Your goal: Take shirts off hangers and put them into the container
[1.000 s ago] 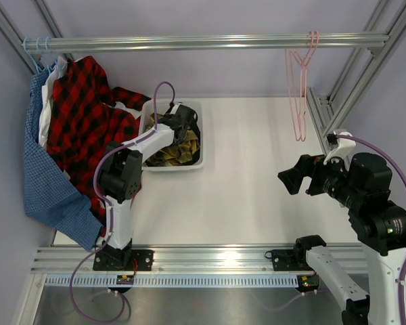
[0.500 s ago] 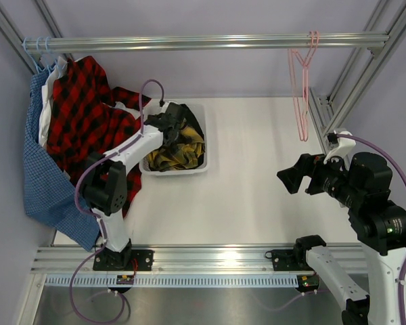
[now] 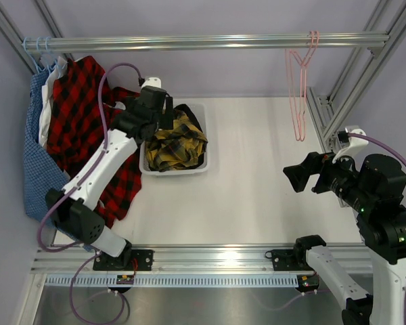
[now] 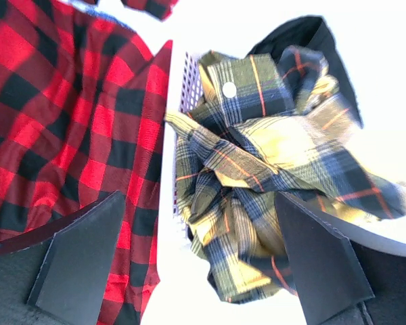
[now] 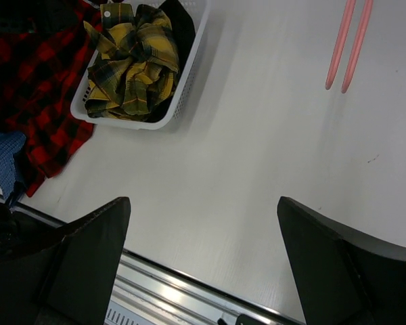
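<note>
**Top view.**
- Left tool (image 3: 160, 108): your arm has lifted out of the basket (image 3: 173, 170) since a second ago and now hangs over its far-left corner. The jaws, then together down in the cloth, now stand apart and hold nothing.
- Yellow plaid shirt (image 3: 176, 143): left in the basket, more of it on show than before, heaped on the black shirt (image 3: 191, 115).
- Right tool (image 3: 300, 177): jaws apart and empty above the counter (image 3: 257, 149), well right of the basket. You have barely moved it.
- Pink hangers (image 3: 299, 95): bare on the right end of the rail (image 3: 203, 42), unchanged.
- Red plaid shirt (image 3: 81, 115) and blue shirt (image 3: 35, 162): hanging at the left as before, with the red hem trailing onto the counter beside the basket.

**Left wrist view.**
- Both jaws frame the scene, wide apart.
- The yellow plaid shirt fills the basket between them, crumpled, with one white button showing.
- The black shirt peeks out at the far edge.
- Red plaid cloth lies against the basket's outer wall.

**Right wrist view.**
- Jaws wide apart, with bare counter below.
- The basket sits far left with both shirts inside.
- The lower ends of the pink hangers show at top right.
</note>
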`<action>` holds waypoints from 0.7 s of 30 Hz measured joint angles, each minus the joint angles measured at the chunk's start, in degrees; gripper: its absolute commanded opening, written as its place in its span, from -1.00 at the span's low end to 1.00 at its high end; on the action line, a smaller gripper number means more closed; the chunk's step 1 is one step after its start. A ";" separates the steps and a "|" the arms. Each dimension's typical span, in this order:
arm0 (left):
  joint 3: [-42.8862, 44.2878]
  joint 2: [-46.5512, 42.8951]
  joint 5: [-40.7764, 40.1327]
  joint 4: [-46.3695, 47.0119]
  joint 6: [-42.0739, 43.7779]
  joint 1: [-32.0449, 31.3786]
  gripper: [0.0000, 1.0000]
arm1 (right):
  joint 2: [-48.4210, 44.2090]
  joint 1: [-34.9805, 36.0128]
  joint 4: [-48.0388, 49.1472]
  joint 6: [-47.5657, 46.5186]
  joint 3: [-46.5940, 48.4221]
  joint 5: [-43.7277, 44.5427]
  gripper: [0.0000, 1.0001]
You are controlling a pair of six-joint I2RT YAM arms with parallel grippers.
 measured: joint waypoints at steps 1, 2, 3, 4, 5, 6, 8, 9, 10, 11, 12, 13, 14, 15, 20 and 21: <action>0.07 -1.64 0.39 -0.24 0.00 0.00 0.98 | 0.04 0.00 -0.26 -0.15 0.42 0.39 0.99; 0.17 -2.99 0.72 -0.46 0.00 0.00 0.98 | 0.11 0.00 -0.68 -0.31 0.90 0.79 0.99; 0.26 -4.37 1.18 -0.59 0.00 0.00 0.98 | 0.20 0.00 -0.92 -0.46 1.40 1.11 0.99; 0.26 -5.70 1.66 -0.76 0.02 0.00 0.98 | 0.31 0.00 -1.03 -0.61 1.86 1.64 0.99; 0.24 -7.08 2.29 -0.92 0.02 0.00 0.98 | 0.33 0.00 -1.11 -0.70 2.29 2.21 0.99; 0.22 -8.66 2.99 -0.94 0.04 0.00 0.98 | 0.37 0.00 -1.16 -0.85 2.75 2.64 0.99; -0.07 -11.85 4.26 -0.92 0.07 0.00 0.98 | 0.35 0.00 -1.33 -1.01 3.67 3.96 0.99; -0.22 -13.62 4.79 -1.03 0.15 0.00 0.98 | 0.35 0.00 -1.46 -1.05 4.04 4.61 0.99; -0.39 -15.78 5.25 -1.03 0.31 0.00 0.98 | 0.28 0.00 -1.53 -1.05 4.37 5.18 0.99; -0.52 -17.29 5.77 -1.14 0.44 0.00 0.98 | 0.13 0.00 -1.53 -1.05 4.57 5.75 0.99; -0.83 -20.00 5.92 -1.18 0.48 0.00 0.98 | -0.04 0.00 -1.51 -1.05 4.70 6.29 0.99; -1.09 -22.14 6.10 -1.11 0.48 0.00 0.98 | -0.28 0.00 -1.49 -1.03 4.76 6.99 0.99; -1.38 -24.59 6.27 -1.27 0.48 0.00 0.98 | -0.48 0.00 -1.51 -1.03 4.85 7.39 0.99; -1.75 -26.77 6.36 -1.46 0.46 0.00 0.98 | -0.63 0.00 -1.51 -1.03 5.05 8.09 0.99; -4.48 -37.73 6.88 -3.06 0.13 0.00 0.98 | -1.73 0.17 -1.42 -0.85 6.14 10.23 0.99; -5.22 -39.91 6.86 -3.82 -0.02 0.00 0.98 | -2.05 0.26 -1.29 -0.72 6.16 10.71 0.99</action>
